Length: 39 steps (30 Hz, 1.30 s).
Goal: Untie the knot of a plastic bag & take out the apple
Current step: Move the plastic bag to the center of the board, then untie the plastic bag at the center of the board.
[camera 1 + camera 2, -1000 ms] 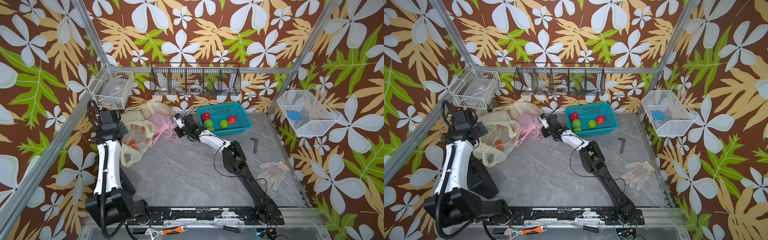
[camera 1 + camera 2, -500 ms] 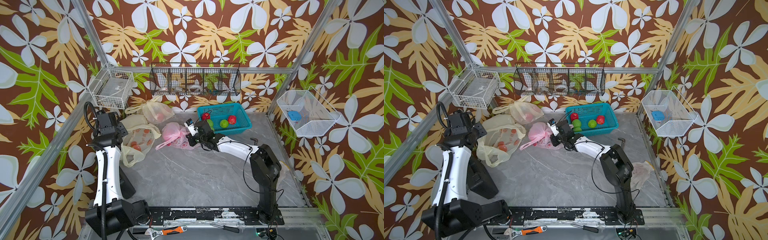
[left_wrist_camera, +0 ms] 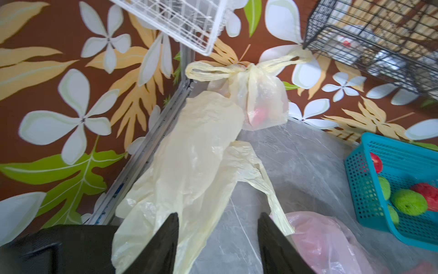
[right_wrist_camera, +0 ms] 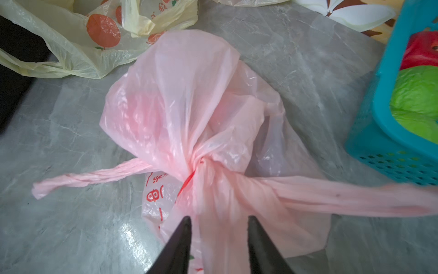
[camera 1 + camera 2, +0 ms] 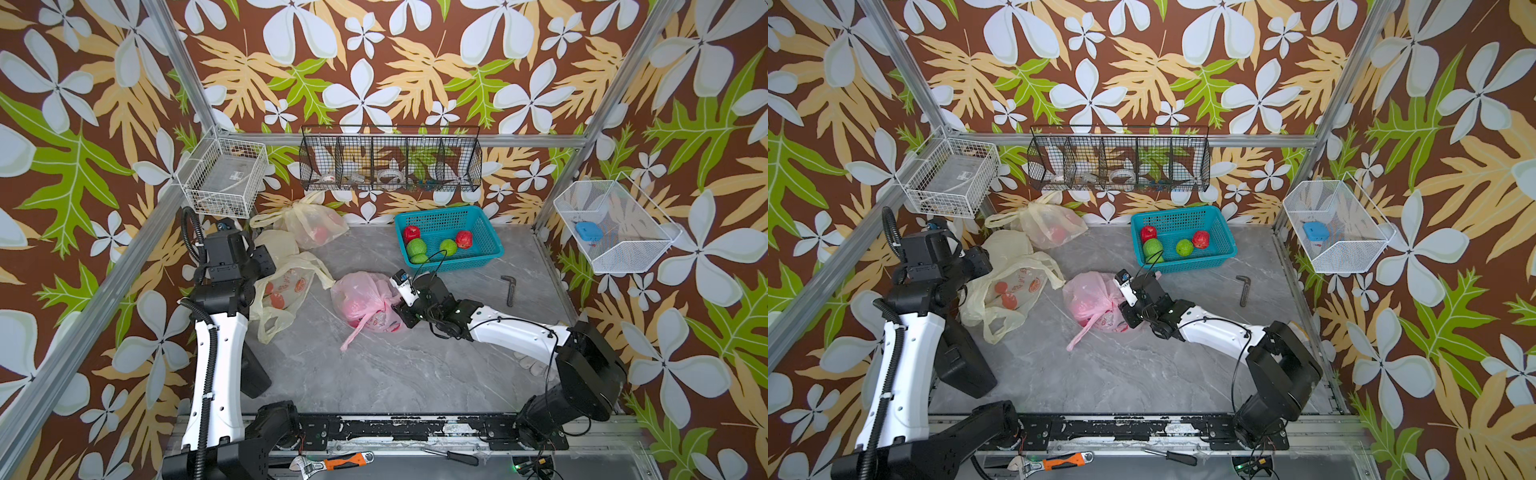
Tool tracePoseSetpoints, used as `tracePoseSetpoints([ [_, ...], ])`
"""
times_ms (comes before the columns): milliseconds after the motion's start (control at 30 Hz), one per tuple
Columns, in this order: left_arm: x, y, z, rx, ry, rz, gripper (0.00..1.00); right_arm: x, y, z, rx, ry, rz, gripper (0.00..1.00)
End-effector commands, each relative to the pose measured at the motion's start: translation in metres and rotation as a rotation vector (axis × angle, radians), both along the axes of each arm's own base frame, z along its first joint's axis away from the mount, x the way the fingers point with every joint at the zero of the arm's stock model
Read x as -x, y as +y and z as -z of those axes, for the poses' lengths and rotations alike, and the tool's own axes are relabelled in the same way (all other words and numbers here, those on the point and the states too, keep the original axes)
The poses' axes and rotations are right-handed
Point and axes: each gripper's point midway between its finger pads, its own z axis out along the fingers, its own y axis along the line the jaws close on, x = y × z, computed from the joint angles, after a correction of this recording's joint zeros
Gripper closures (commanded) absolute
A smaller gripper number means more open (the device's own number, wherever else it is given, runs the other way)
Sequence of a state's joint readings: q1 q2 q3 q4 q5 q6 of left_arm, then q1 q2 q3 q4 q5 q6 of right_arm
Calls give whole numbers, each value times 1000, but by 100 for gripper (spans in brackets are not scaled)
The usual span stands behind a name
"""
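Down by my base, a wrench [image 5: 332, 461] with an orange grip lies on the front rail. Out on the grey table [image 5: 374, 374], my right gripper [image 4: 219, 218] lies low, with its tips right at the pink bag [image 4: 180, 95]. The two fingers stand partly apart. Pink plastic lies in the gap, but they are not squeezing it. The knot [image 4: 201, 163] is just past the tips and is pulled tight. One twisted handle [image 4: 94, 176] sticks out from the knot and lies on the table, and the other handle stretches off the other way. A red lump [image 4: 142, 113] shows through the bag.

My left gripper [image 3: 218, 214] hovers over the cream bag [image 5: 282, 291] with orange pictures, beside the pink bag. Its fingers are partly apart too, and I cannot tell if the plastic touches them.

Farther back stands the blue basket [image 5: 494, 245], with two red and three green fruits inside. Against the back wall sits another cream bag [image 5: 311, 220] — tied shut.
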State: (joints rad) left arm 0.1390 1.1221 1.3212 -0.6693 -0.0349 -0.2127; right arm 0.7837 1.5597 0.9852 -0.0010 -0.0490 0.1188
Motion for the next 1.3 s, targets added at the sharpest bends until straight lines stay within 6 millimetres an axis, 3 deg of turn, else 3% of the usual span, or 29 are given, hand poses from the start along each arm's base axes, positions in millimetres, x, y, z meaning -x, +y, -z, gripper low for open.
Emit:
tracePoseSetpoints([
  [0, -11, -47, 2, 0, 3, 147, 45, 2, -1, -16, -29, -38, -5, 40],
  [133, -24, -136, 32, -5, 61, 344, 43, -1, 5, -28, -50, -54, -16, 30],
  [267, -27, -211, 85, 47, 141, 496, 41, -5, 15, -12, -24, -12, -34, 24],
  [367, -26, -242, 131, 84, 243, 541, 40, -11, 11, 7, 11, 8, 17, 22],
  [500, -23, -269, 181, 91, 328, 558, 38, -11, 8, 35, 57, 48, 27, 21],
  [600, -16, -275, 223, 40, 431, 540, 38, -4, 6, 49, 88, 70, 25, 24],
  [667, -9, -279, 245, 20, 490, 548, 39, -2, 0, 54, 108, 69, 40, 34],
  [800, 1, -283, 263, 9, 540, 587, 61, -9, -28, 57, 181, 20, 150, 73],
  [900, -1, -282, 257, -33, 537, 615, 86, -12, -41, 48, 213, -30, 192, 88],
  [967, -3, -281, 244, -54, 511, 625, 97, -17, -48, 39, 222, -58, 210, 95],
  [1100, -9, -270, 212, -105, 431, 640, 100, -29, -70, 33, 225, -68, 254, 100],
  [1267, -10, -221, 191, -95, 386, 557, 100, -32, -116, 33, 220, -45, 360, 100],
])
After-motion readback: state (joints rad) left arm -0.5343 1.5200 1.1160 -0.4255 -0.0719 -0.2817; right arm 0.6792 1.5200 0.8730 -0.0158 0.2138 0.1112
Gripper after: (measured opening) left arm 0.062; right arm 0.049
